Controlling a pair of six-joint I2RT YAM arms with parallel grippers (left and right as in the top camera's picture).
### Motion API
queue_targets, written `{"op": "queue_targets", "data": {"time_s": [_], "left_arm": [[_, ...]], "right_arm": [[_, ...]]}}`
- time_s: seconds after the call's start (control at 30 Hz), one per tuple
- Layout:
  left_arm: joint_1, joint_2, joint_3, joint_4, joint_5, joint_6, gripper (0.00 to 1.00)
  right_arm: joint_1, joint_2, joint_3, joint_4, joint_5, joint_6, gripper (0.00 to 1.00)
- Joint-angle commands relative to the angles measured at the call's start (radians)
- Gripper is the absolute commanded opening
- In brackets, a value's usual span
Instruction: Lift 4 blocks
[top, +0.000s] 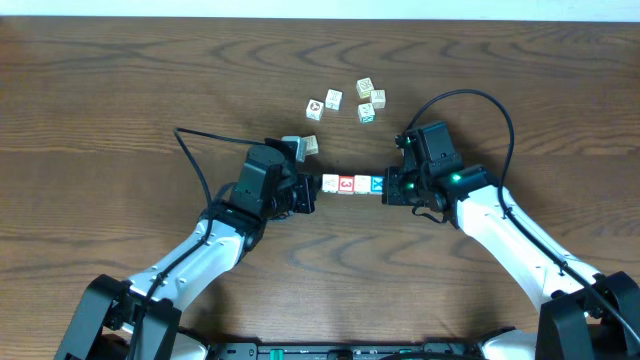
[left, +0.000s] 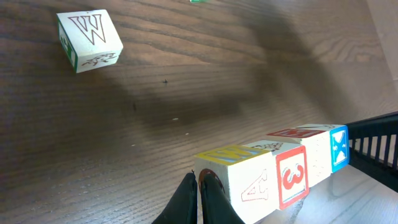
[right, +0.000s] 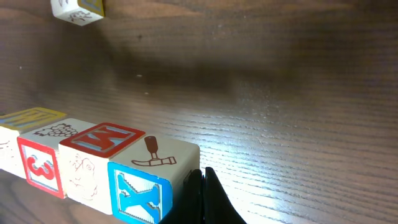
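From overhead, the fingertips of the left gripper (top: 308, 192) and right gripper (top: 390, 188) were too small and dark to separate. Whether the row of four blocks (top: 354, 184) cleared the table (top: 110, 90) could not be told. The row ran end to end between the two grippers, touching both. A cluster of loose cubes (top: 366, 100) sat well apart beyond it.

In the left wrist view, the frame's bottom cut off the row's lower edge. The left fingers (left: 186, 202) were pressed together with nothing between them, tips against the end face of the A block (left: 252, 186). Past it came the red 3 block (left: 292, 177) and, last, the blue X block (left: 339, 148). A W cube (left: 90, 38) lay well apart.

In the right wrist view, the row's far end was cropped at the left edge. The right fingers (right: 214, 199) were likewise closed on themselves, touching the end of the blue X block (right: 140, 196).
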Motion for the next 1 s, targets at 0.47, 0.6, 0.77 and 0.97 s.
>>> {"op": "queue_targets", "data": {"time_s": [0.47,0.6,0.77,0.97], "left_arm": [[-0.046,-0.021,0.052,0.025,0.192,-0.009,0.07],[-0.046,-0.022,0.057,0.025,0.192,-0.009,0.07],[-0.046,-0.022,0.061,0.024,0.192,-0.009,0.07],[-0.046,-0.022,0.063,0.025,0.192,-0.009,0.07]], "right_arm": [[0.041,-0.021,0.061,0.032,-0.299,-0.013,0.01],[0.041,-0.021,0.076,0.021,-0.299,-0.014,0.01],[0.041,-0.021,0.084,0.011,-0.299,-0.021,0.01],[0.041,-0.021,0.084,0.010,-0.299,-0.021,0.01]]}}
